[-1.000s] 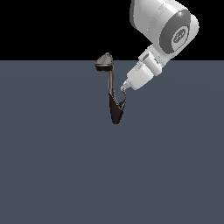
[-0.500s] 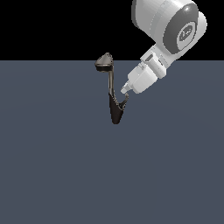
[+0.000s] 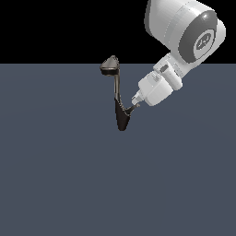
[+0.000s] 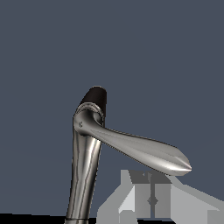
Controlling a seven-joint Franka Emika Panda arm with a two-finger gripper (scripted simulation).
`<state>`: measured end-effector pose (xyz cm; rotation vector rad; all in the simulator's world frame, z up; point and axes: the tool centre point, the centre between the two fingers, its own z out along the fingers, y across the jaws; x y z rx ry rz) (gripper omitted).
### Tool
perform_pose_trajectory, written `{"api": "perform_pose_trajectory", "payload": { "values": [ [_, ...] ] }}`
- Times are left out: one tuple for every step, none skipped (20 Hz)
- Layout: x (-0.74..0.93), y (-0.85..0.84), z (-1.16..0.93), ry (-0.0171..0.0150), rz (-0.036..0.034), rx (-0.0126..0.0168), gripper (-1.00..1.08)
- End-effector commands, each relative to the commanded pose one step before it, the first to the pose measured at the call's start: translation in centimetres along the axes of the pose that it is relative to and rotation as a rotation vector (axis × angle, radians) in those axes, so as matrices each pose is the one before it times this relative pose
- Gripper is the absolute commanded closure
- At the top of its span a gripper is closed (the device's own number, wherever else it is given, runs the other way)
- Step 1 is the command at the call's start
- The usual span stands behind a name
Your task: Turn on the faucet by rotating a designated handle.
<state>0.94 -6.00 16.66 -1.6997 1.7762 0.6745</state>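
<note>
On the floor (image 3: pixel 55 175) we see the faucet (image 3: pixel 116 92) left of centre, its handle (image 3: pixel 129 110) reaching right to our gripper (image 3: pixel 136 105), though we cannot tell how far its jaws are parted

Setting: a simulated test scene, not a furnished room.
Floor: a flat slate-blue plane (image 3: pixel 60 184) is filling the lower part of the exterior view, showing no texture, seams or edges.
Backdrop: a plain black band (image 3: pixel 55 27) is meeting the plane at a straight horizon.
Contents: a faucet (image 3: pixel 118 97) and a white arm (image 3: pixel 184 41) are standing alone.
Rendering: surfaces are showing smooth, computer-generated shading in both views.
</note>
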Motion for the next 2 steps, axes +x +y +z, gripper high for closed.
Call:
{"api": "perform_pose_trajectory", "payload": {
  "values": [
    [3.816, 1.74, 0.203, 0.00764, 0.04396, -0.00776, 1.08],
    [0.0, 0.0, 0.0, 0.0, 0.0, 0.0, 1.08]
  ]
}}
